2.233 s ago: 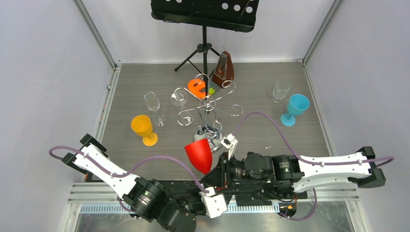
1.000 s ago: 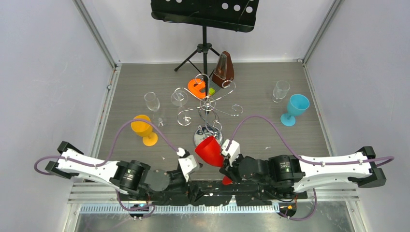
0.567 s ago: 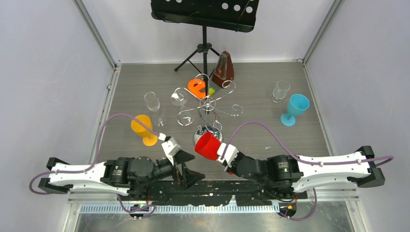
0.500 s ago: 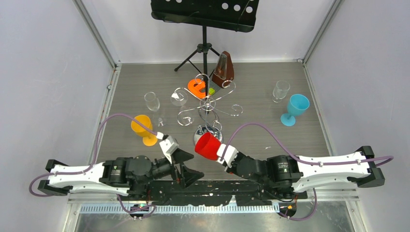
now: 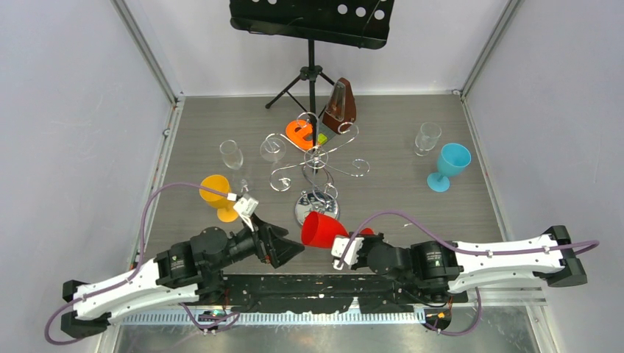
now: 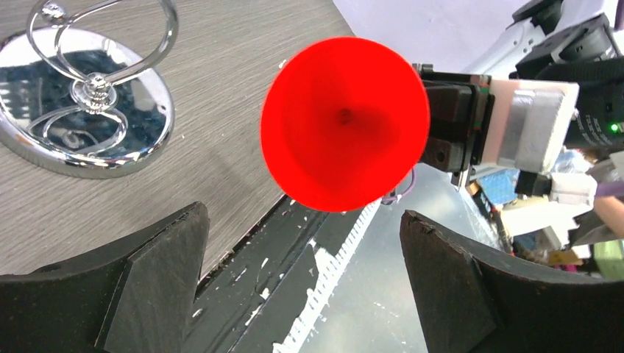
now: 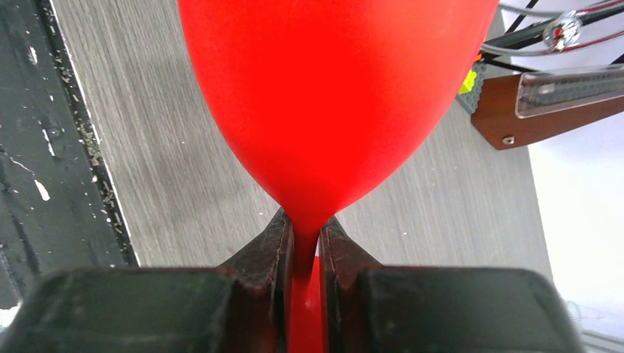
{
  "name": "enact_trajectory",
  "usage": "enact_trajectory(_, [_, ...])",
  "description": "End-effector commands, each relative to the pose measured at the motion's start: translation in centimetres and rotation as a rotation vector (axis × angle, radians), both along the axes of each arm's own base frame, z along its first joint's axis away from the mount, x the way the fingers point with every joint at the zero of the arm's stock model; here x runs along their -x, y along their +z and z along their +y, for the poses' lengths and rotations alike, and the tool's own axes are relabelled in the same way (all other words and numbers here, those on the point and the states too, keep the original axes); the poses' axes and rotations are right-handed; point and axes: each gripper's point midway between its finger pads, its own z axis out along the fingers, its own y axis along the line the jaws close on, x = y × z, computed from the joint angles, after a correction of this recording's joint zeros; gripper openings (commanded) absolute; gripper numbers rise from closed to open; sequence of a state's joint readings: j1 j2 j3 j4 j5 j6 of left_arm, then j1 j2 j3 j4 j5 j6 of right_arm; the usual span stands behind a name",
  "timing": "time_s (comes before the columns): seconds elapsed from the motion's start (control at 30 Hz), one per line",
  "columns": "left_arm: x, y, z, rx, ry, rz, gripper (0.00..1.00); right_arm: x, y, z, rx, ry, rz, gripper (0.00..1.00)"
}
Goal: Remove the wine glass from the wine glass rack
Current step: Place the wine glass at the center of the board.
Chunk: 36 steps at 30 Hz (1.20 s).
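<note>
Red wine glass (image 5: pixel 322 230): off the wine glass rack (image 5: pixel 316 157), tipped sideways over the near edge of the tabletop (image 5: pixel 221 132), stem clamped in the right jaws, rim facing the wide-apart left jaws, untouched by them.

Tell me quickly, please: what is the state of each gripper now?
Left gripper: open, holding nothing.
Right gripper: closed on the stem of the red glass.

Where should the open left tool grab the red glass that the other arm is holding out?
Grip the bowl of the red glass, around its sides near the rim. The right tool pinches the thin stem, so that part is taken. The glass lies sideways with its mouth facing the left tool, so probably come straight from the left, one finger on either side.
</note>
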<state>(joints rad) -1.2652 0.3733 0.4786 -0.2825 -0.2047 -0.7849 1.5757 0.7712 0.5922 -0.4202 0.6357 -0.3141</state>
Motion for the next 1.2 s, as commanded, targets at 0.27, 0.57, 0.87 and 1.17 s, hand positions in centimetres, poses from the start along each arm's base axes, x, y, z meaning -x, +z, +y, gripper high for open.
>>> enact_trajectory(0.27, [-0.3,0.9,-0.5,0.154,-0.038,0.116,0.97,-0.1,3.5,2.2,-0.077,0.122,-0.144,0.06])
enact_trajectory(0.57, [-0.6,-0.5,-0.7,0.151,-0.038,0.175,0.80,0.3,4.5,3.8,-0.093,0.166,-0.171,0.06])
enact_trajectory(0.87, [-0.7,-1.1,-0.6,0.156,-0.029,0.207,0.48,0.1,3.6,4.4,-0.016,0.136,-0.208,0.06])
enact_trajectory(1.17, [-0.4,-1.4,-0.2,0.144,-0.033,0.214,0.08,-0.3,4.1,4.4,-0.036,0.100,-0.229,0.06])
